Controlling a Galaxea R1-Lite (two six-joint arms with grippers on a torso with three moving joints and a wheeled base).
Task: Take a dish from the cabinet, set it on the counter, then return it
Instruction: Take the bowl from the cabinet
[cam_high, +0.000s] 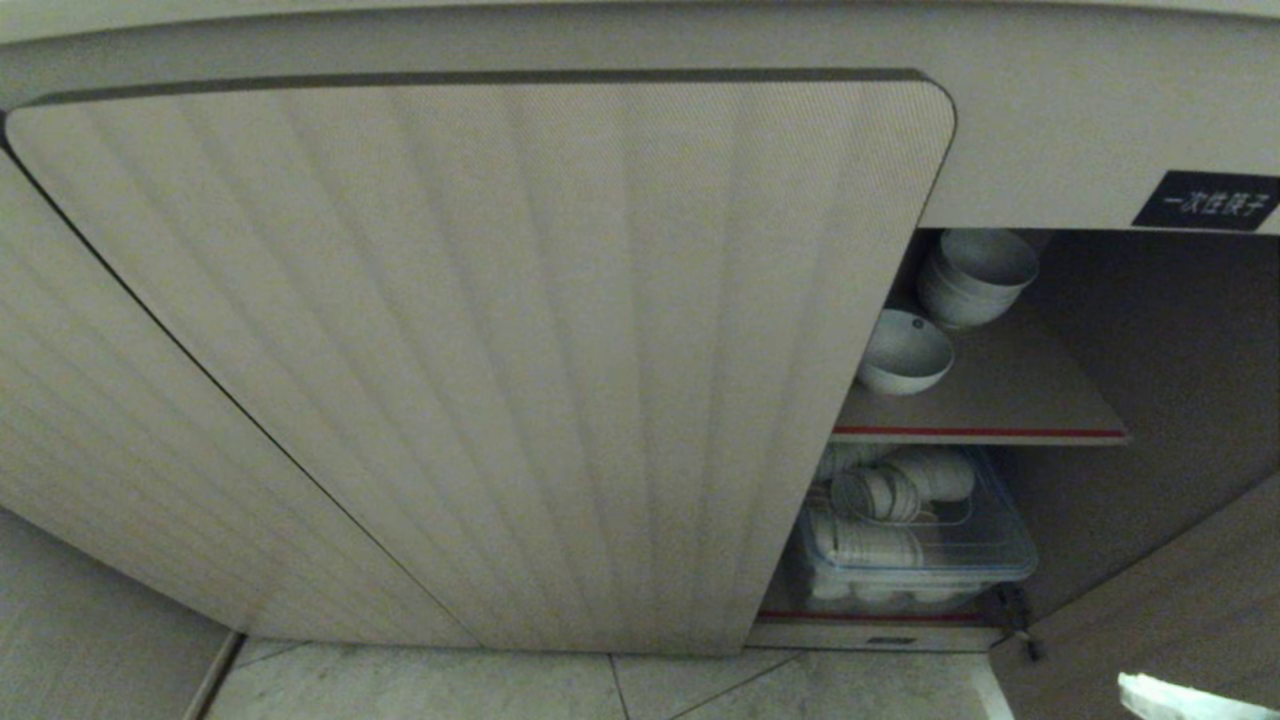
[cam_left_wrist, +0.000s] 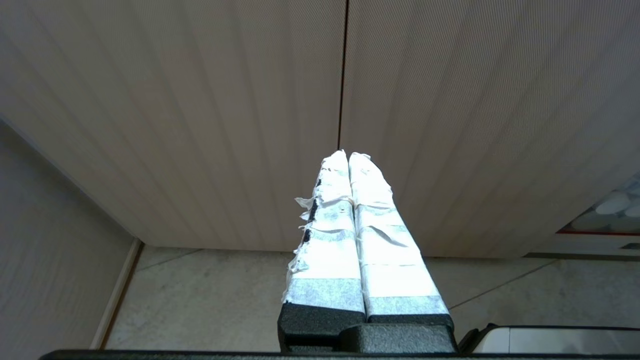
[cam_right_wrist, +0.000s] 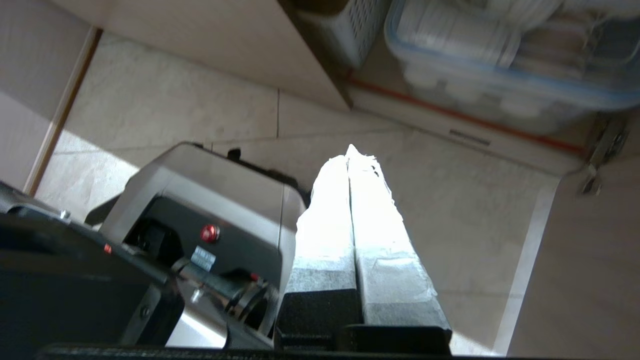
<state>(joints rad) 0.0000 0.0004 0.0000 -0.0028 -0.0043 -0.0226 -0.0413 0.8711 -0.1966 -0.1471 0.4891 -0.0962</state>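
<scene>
The cabinet (cam_high: 480, 350) has its ribbed left door closed and its right bay open. On the upper brown shelf (cam_high: 1000, 400) sits the dish (cam_high: 905, 350), a small white bowl standing alone and upright. My right gripper (cam_right_wrist: 350, 150) is shut and empty, low over the floor tiles in front of the bottom shelf. Its white taped fingers (cam_high: 1180, 695) just show at the head view's lower right corner, well below the dish. My left gripper (cam_left_wrist: 348, 154) is shut and empty, parked facing the closed ribbed doors. The counter is out of view.
A stack of white bowls (cam_high: 975, 275) stands behind the dish. A clear plastic bin (cam_high: 915, 545) of bowls fills the bottom shelf. The opened door (cam_high: 1180, 600) hangs at the right, under a black label (cam_high: 1205, 200). The robot's base (cam_right_wrist: 200, 210) is beside the right gripper.
</scene>
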